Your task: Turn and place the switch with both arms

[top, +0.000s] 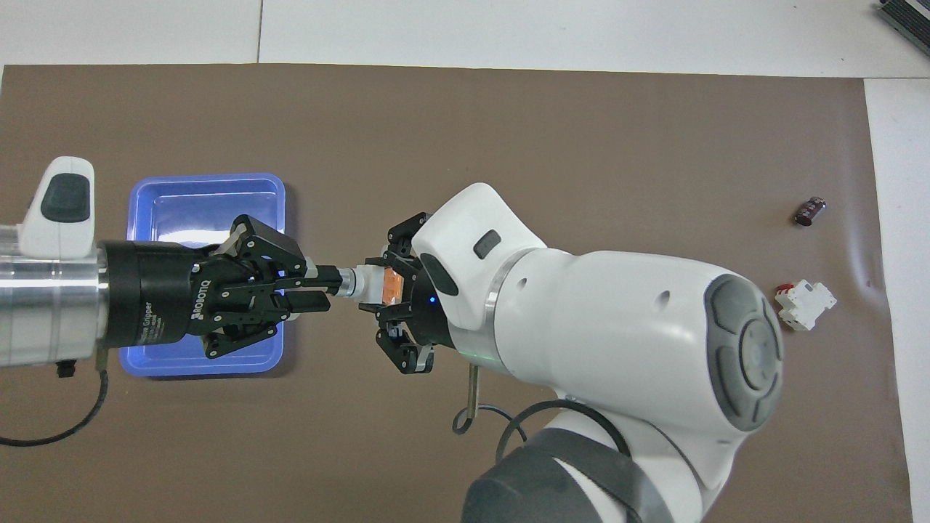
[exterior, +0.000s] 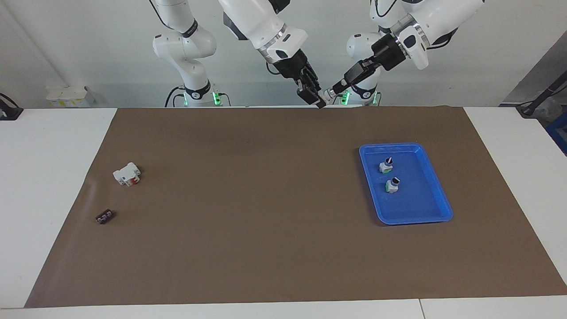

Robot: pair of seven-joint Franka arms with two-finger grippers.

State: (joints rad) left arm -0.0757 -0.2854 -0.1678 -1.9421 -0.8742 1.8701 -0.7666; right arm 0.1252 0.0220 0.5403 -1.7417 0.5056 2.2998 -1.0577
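Observation:
A switch (top: 370,282) with a white body, an orange face and a silver collar hangs in the air between both grippers, over the brown mat beside the blue tray (top: 203,196). It also shows in the facing view (exterior: 326,94). My left gripper (top: 327,285) is part open at its knob end. My right gripper (top: 379,286) is shut on its white body. In the facing view the left gripper (exterior: 333,91) and the right gripper (exterior: 318,100) meet tip to tip. Two more switches (exterior: 386,165) (exterior: 393,184) stand in the tray (exterior: 405,219).
A larger white block with a red part (exterior: 127,173) lies on the mat toward the right arm's end; it also shows in the overhead view (top: 804,305). A tiny dark piece (exterior: 105,216) lies farther from the robots than it, also seen from overhead (top: 809,211).

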